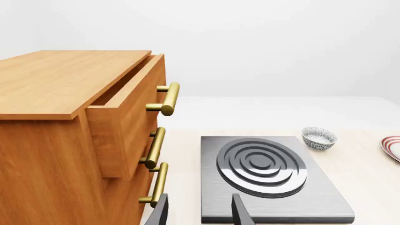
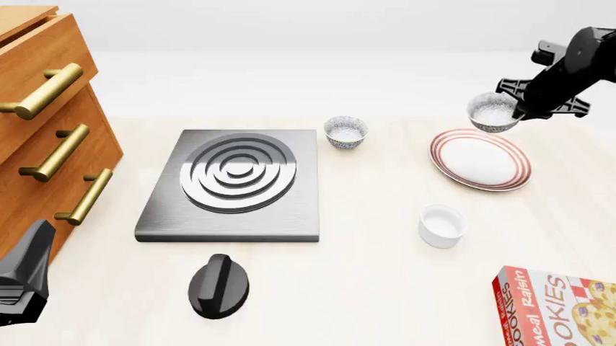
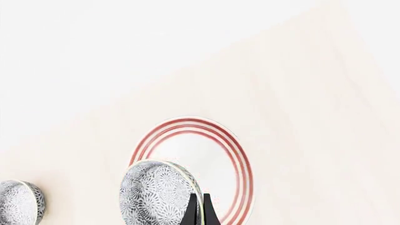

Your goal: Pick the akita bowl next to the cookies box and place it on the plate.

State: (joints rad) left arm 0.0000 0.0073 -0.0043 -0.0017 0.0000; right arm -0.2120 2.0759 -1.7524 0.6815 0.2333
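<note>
My right gripper is shut on the rim of the akita bowl, a speckled grey-and-white bowl held in the air just beyond the far edge of the plate. The right wrist view shows the bowl roughly upright beside the shut fingers, over the red-ringed plate. The cookies box lies at the table's near right corner. My left gripper is open and empty, low at the near left, by the cabinet.
A second speckled bowl stands right of the stove plate. A plain white cup sits nearer than the plate. A black knob lies in front of the stove. The wooden drawer cabinet has its top drawer open.
</note>
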